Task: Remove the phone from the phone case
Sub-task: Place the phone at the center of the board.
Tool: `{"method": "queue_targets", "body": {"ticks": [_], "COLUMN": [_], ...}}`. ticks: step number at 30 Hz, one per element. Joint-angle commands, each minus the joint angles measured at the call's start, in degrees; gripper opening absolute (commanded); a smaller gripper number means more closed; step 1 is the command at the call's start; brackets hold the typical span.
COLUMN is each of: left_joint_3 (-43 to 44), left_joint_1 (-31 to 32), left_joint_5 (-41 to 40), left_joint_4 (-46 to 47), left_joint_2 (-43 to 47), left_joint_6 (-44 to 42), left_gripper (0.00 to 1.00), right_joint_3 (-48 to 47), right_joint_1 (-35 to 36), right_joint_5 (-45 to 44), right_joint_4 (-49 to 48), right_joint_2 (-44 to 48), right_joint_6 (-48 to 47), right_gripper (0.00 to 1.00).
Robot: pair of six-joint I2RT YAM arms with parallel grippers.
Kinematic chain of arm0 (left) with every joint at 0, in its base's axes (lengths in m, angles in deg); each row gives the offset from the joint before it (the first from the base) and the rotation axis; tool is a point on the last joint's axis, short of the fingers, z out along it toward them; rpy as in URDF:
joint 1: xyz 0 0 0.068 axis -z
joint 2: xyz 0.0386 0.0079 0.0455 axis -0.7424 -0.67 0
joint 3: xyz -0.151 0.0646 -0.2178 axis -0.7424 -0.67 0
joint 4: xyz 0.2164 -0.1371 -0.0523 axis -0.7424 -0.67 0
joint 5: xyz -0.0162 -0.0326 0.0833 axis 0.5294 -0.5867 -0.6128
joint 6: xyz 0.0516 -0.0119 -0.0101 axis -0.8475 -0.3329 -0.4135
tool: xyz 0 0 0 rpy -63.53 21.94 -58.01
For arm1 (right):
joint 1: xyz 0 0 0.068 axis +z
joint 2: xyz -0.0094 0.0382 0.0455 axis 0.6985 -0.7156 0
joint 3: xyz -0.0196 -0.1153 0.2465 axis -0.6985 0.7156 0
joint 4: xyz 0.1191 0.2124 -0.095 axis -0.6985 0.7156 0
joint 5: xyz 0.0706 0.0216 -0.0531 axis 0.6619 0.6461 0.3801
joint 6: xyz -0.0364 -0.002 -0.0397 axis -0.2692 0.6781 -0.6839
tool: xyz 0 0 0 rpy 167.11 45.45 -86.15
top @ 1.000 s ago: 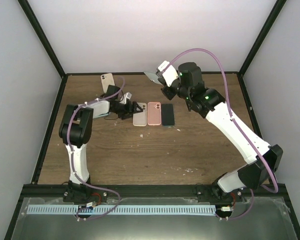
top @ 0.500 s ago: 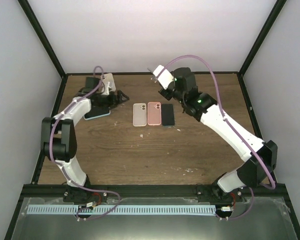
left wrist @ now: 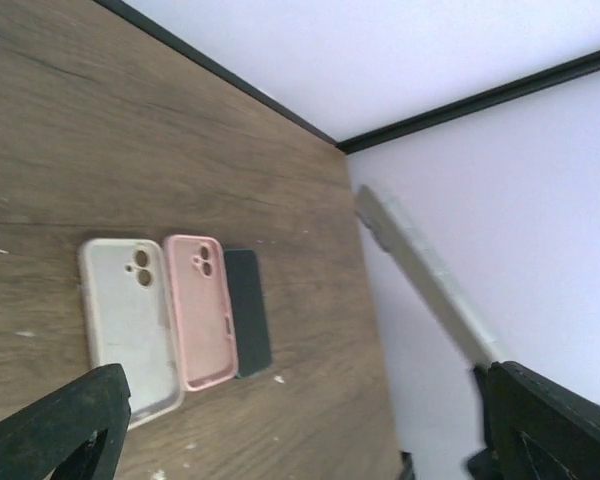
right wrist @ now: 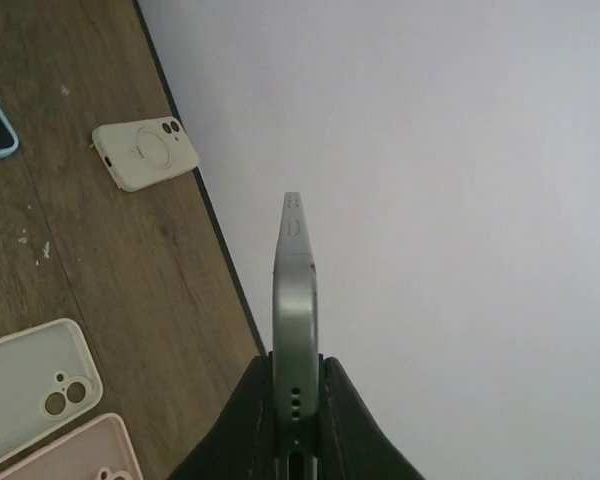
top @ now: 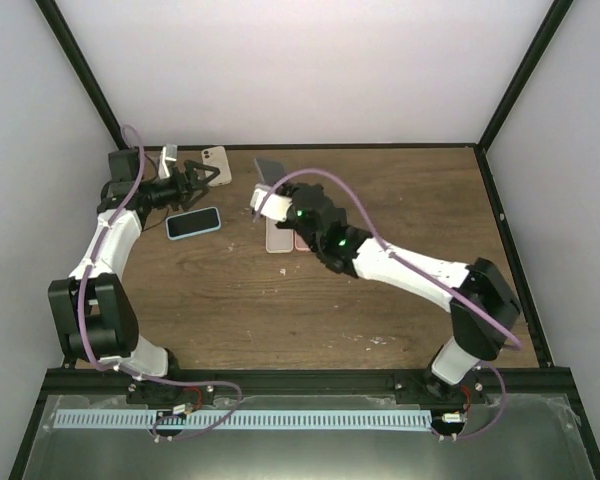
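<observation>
My right gripper (top: 269, 190) is shut on a grey-green phone (top: 267, 170), held on edge above the table over the row of cases. In the right wrist view the phone (right wrist: 296, 300) stands edge-on between the fingers (right wrist: 250, 410), speaker holes showing. A phone in a light-blue case (top: 193, 222) lies screen up at the back left. My left gripper (top: 208, 177) is open and empty, just behind it and beside a cream case (top: 214, 157). In the left wrist view its fingers (left wrist: 70, 420) are spread wide, with nothing between them.
A clear-white case (left wrist: 130, 320), a pink case (left wrist: 202, 310) and a dark slab (left wrist: 247, 325) lie side by side mid-table, partly under the right arm in the top view. The cream case (right wrist: 145, 152) lies by the back wall.
My right arm has swung left and down with the phone, from the back centre to over the row of cases. My left arm has swung back-left, away from the cases, to the cream case.
</observation>
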Motion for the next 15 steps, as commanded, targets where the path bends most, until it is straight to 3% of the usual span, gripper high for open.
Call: {"method": "queue_targets", "body": {"ticks": [1, 4, 15], "left_joint_3": [-4.05, -7.04, -10.91], "left_joint_1": [-0.19, -0.19, 1.41], "left_joint_5": [8.49, 9.39, 10.08], "left_joint_4": [12.11, 16.48, 20.34], "left_joint_2": [3.52, 4.77, 5.52], "left_joint_6": [12.39, 16.33, 21.28], "left_gripper": [0.97, 0.95, 0.79], "right_joint_3": [3.33, 5.0, 7.57], "right_joint_1": [4.36, 6.7, 12.49], "right_joint_5": [-7.28, -8.52, -10.56], "right_joint_4": [-22.99, -29.95, -38.91], "right_joint_2": [-2.68, -4.47, -8.25], "right_joint_6": [-15.89, -20.53, -29.0], "right_gripper": [0.01, 0.01, 0.01]}}
